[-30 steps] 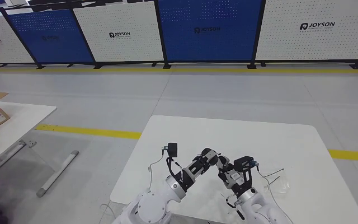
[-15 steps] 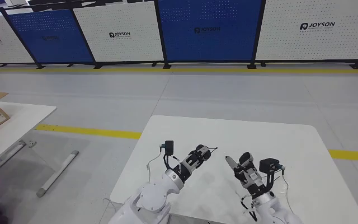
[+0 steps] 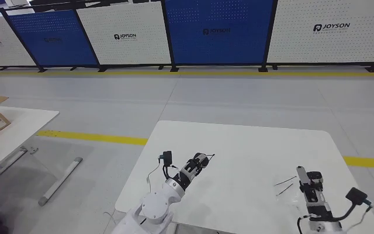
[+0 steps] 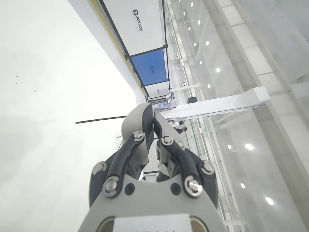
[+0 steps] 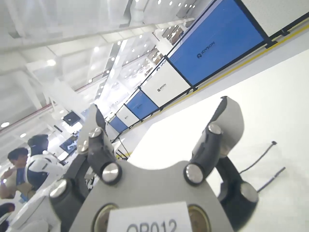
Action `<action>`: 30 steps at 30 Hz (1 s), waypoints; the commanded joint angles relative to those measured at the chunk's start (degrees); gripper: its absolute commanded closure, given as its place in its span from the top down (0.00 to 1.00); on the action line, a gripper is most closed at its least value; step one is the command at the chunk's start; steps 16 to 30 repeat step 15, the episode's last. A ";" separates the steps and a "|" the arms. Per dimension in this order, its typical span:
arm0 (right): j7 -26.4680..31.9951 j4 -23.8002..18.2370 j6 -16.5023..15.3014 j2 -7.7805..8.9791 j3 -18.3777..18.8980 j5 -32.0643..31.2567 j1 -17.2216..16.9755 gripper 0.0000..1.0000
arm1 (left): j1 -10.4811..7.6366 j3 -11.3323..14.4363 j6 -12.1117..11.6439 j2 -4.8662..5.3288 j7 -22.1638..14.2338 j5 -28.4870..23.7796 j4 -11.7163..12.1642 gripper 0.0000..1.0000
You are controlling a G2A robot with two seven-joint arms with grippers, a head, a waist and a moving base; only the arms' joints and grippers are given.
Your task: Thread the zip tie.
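My left gripper (image 3: pixel 202 158) is over the near left part of the white table (image 3: pixel 245 140), shut on a thin black zip tie (image 3: pixel 209 155). In the left wrist view the zip tie (image 4: pixel 101 119) sticks out sideways from between the closed pads of the left gripper (image 4: pixel 152 118). My right gripper (image 3: pixel 301 171) is near the table's right front and stands open, with nothing between the fingers in the right wrist view, right gripper (image 5: pixel 160 112). Two loose zip ties (image 3: pixel 285 181) lie on the table just beside it; the loose zip ties (image 5: pixel 262 154) lie flat.
A second white table (image 3: pixel 23 123) stands on the floor to the left. Blue and white partition panels (image 3: pixel 219 32) line the back. The white table's far half is bare.
The two grippers, close together at the table's front middle, have drawn apart. The right arm swung far right next to the loose zip ties. The left arm drew back a little leftward with its zip tie.
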 commanded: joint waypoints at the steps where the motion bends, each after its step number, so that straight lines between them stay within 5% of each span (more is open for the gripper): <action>1: 0.03 -0.14 -0.01 0.20 0.27 1.56 -0.33 1.00 | 0.00 0.25 0.00 -0.05 0.05 0.10 0.23 0.00; 30: 0.03 -0.14 -0.01 0.20 0.27 1.56 -0.33 1.00 | 0.07 0.58 -0.03 -0.09 -0.38 -0.11 0.21 0.00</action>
